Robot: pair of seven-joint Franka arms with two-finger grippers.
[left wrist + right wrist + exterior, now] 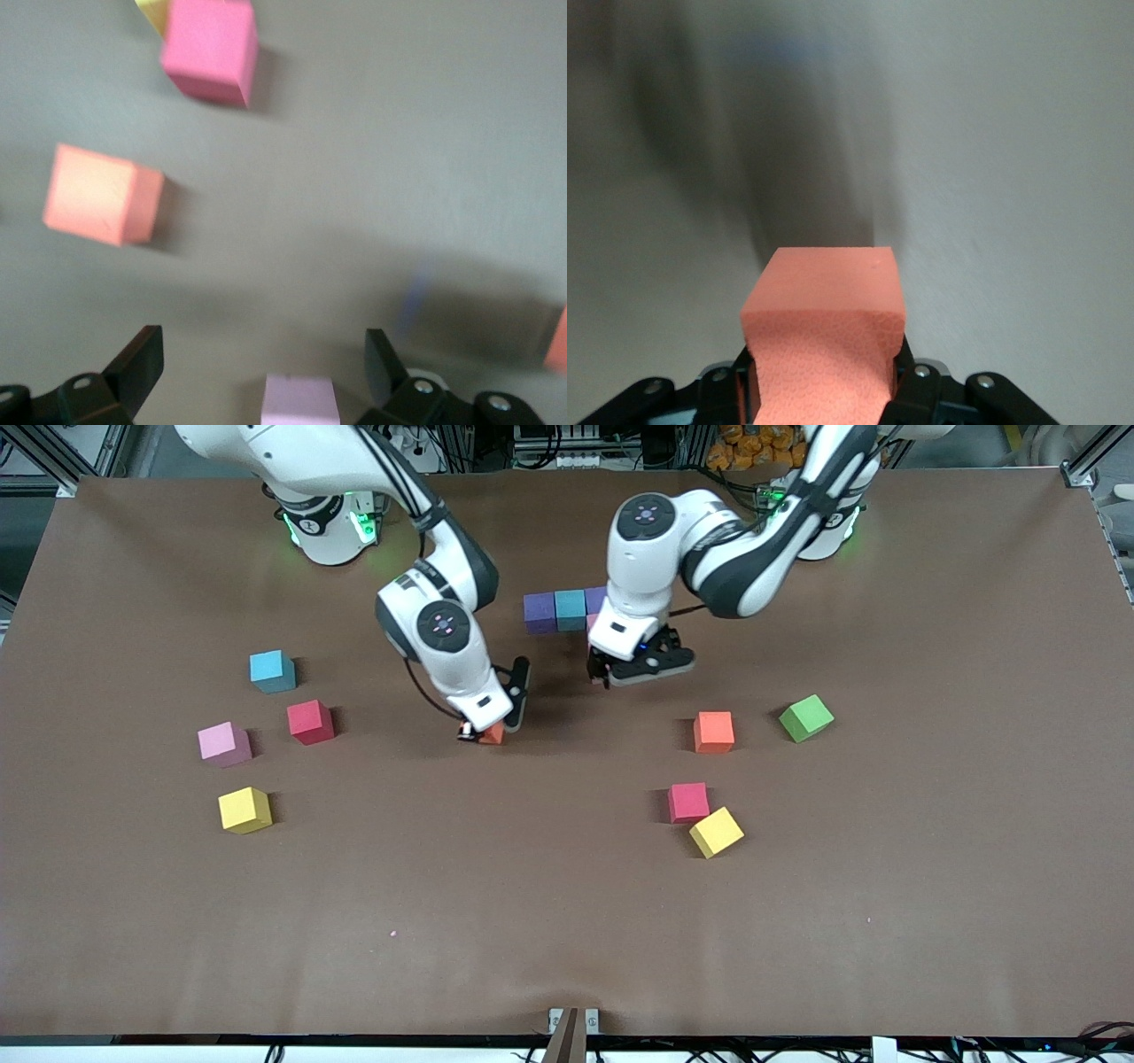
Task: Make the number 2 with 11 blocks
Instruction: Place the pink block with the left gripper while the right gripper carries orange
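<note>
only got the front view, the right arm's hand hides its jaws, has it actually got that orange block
Observer: Yes. The right wrist view shows the right gripper shut on the orange block, whose sides are squeezed in between the jaws.
Operator: and the left one, holding anything
Observer: No. The left gripper is open, and a pale pink block sits low between its jaws, touching neither.
</note>
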